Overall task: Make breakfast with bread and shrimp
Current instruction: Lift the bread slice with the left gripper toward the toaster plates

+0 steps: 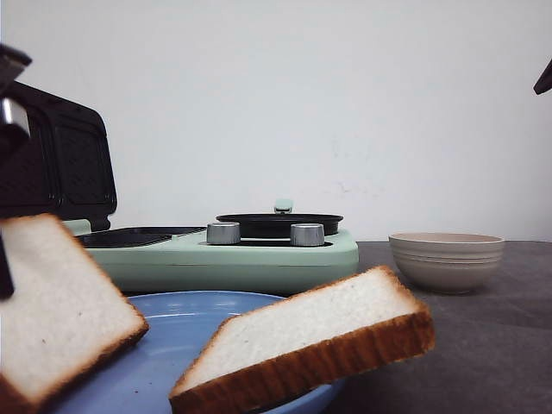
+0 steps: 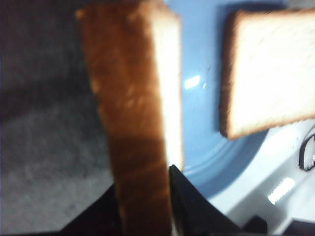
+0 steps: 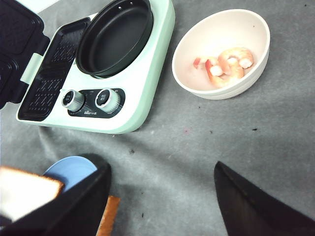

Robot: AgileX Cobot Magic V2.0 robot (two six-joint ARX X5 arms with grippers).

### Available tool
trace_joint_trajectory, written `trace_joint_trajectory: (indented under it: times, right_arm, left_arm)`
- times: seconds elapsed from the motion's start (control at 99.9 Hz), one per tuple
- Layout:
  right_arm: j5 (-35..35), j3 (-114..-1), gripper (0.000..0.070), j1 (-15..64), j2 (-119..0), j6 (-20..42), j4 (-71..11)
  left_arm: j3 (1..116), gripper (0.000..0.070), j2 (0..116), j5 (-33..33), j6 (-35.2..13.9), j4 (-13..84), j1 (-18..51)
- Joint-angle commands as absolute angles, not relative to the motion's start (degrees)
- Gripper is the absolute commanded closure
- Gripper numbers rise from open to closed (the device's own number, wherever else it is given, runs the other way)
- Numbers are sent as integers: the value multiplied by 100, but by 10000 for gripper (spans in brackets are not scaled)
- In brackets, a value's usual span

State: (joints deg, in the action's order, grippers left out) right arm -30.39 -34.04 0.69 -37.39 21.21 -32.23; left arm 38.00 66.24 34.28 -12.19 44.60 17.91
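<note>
One slice of bread (image 1: 60, 302) hangs tilted above the left edge of the blue plate (image 1: 181, 319). In the left wrist view my left gripper (image 2: 145, 172) is shut on that slice (image 2: 133, 108), one finger on each face, the crust edge toward the camera. A second slice of bread (image 1: 319, 332) leans on the plate's right rim. The shrimp (image 3: 229, 64) lie in a cream bowl (image 3: 258, 69). My right gripper (image 3: 162, 167) is open over the grey cloth, short of the bowl, with nothing between its fingers.
A mint-green breakfast maker (image 1: 259, 259) stands behind the plate, its black lid (image 1: 60, 164) raised at the left. A round black pan (image 3: 115, 39) sits on it beside a ridged grill plate (image 3: 49, 83). The cream bowl (image 1: 446, 263) is to its right.
</note>
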Motion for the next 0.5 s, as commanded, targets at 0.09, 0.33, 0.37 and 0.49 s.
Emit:
trace_joint_trajectory:
  times: [0.09, 0.33, 0.37, 0.49]
  right_arm:
    - [-3063, -3494, 288, 69, -3771, 2053, -3186]
    - [-3063, -3494, 288, 69, -3771, 2053, -3186]
    - [-3063, -3494, 288, 69, -3771, 2053, -3186]
    - [-3063, -3494, 288, 69, -3771, 2053, -3186]
  left_arm:
    - [3889, 696, 6187, 3188, -1411, 4069, 1813]
    - [3889, 696, 5540, 2882, -1568, 3400, 1813]
    - [3889, 696, 5450, 2823, -1568, 3273, 1813]
    - [3889, 696, 5210, 2493, -1568, 2897, 1813]
